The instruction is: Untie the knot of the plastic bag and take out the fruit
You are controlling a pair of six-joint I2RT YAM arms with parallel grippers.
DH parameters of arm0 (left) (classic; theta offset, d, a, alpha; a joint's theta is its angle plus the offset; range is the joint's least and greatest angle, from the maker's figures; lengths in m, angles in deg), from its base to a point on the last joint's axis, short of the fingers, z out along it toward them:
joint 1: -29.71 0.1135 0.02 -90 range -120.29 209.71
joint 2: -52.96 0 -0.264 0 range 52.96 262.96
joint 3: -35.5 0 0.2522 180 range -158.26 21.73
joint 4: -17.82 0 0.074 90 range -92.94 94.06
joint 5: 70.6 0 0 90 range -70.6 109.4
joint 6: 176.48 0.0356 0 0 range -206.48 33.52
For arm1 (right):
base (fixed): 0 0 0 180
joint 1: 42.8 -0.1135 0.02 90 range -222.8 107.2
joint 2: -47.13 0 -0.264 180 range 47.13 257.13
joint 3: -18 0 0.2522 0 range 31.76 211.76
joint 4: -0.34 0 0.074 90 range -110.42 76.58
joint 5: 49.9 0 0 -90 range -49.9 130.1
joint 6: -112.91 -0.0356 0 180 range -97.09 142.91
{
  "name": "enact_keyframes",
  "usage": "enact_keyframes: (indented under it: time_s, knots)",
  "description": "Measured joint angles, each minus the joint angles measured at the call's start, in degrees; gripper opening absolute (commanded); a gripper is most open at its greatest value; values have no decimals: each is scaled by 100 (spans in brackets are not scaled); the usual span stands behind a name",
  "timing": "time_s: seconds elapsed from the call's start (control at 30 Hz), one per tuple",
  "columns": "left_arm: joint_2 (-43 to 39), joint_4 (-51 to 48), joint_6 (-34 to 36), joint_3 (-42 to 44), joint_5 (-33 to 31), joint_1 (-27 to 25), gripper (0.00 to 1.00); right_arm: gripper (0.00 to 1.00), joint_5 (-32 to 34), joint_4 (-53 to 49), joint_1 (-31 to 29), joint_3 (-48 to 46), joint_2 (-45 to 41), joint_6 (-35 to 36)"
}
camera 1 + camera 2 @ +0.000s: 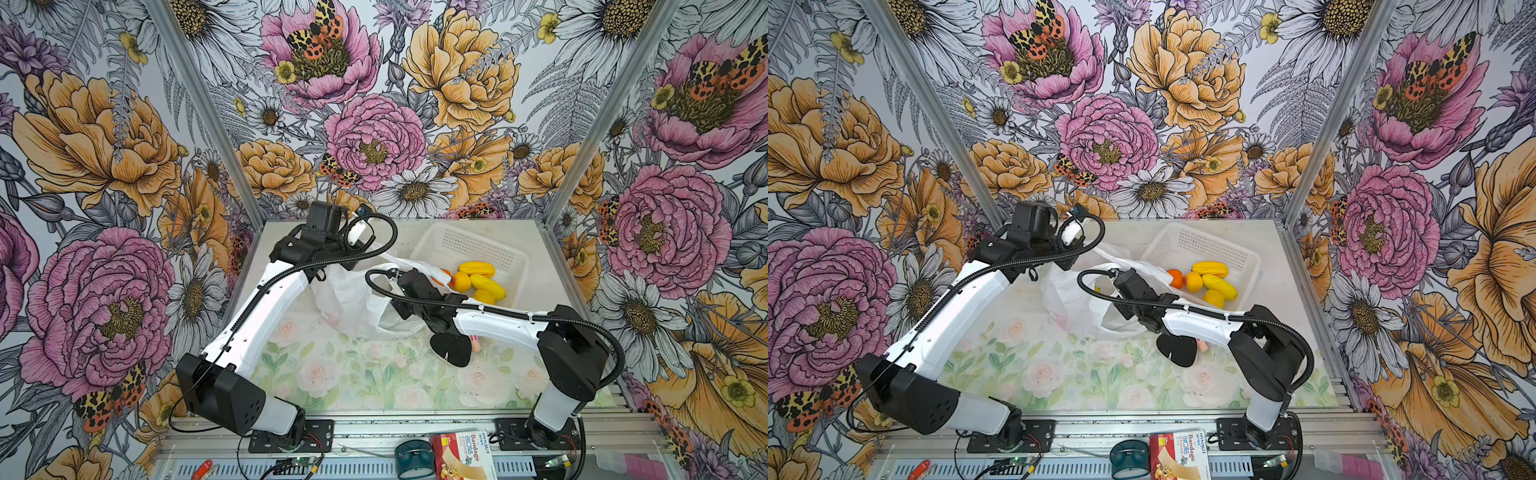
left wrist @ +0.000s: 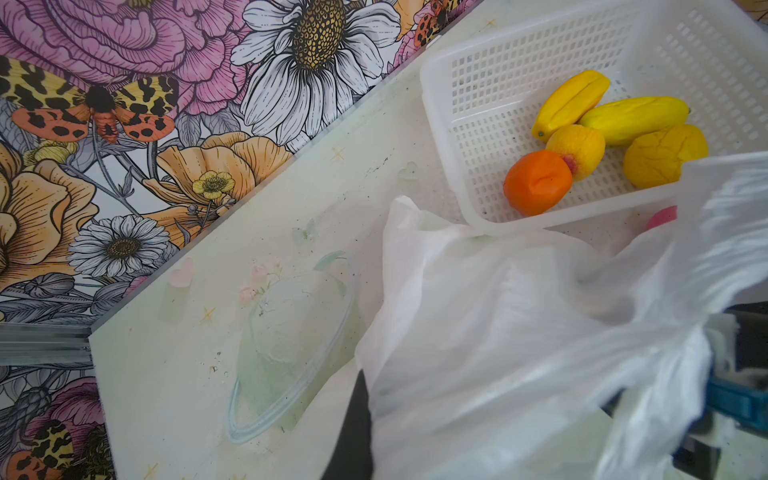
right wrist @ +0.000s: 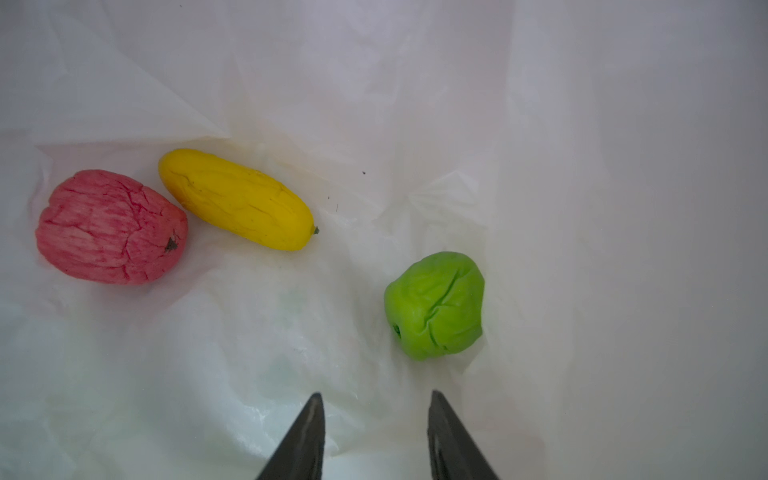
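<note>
The white plastic bag (image 1: 353, 301) lies open mid-table in both top views, and the knot is out of view. My left gripper (image 2: 368, 388) is shut on the plastic bag's rim and holds it up; only one black finger (image 2: 353, 428) shows, the film covers the other. My right gripper (image 3: 376, 399) is inside the bag, open, with nothing between its jaws. On the bag's floor lie a green fruit (image 3: 434, 305) just ahead of the right-hand fingertip, a yellow fruit (image 3: 237, 199) and a pink-red fruit (image 3: 110, 226). Several more fruit (image 1: 478, 282) sit in the basket.
The white perforated basket (image 1: 455, 243) stands at the back right, touching the bag. A doll (image 1: 453, 349) lies under my right forearm. A bandage box (image 1: 463, 455), a teal roll (image 1: 413, 457) and a red-handled tool (image 1: 203, 469) lie on the front ledge.
</note>
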Motion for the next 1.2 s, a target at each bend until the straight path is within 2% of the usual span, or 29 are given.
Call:
enact_keyframes:
  time_s: [0.1,0.27,0.37,0.57,0.67,1.03,1.2]
  knots:
    - [0,0,2,0,0,0,0,68,122,24,0,81,212,-66]
    - [0,0,2,0,0,0,0,85,382,-2,11,343,745,-238]
    - [0,0,0,0,0,0,0,89,584,-52,37,527,1029,-341]
    - [0,0,2,0,2,0,0,89,782,-116,179,866,1475,-564]
    - [0,0,2,0,2,0,0,85,787,-118,232,1010,1698,-643]
    - [0,0,2,0,2,0,0,50,743,-267,262,1137,1893,-787]
    - [0,0,2,0,2,0,0,43,590,-251,262,925,1550,-809]
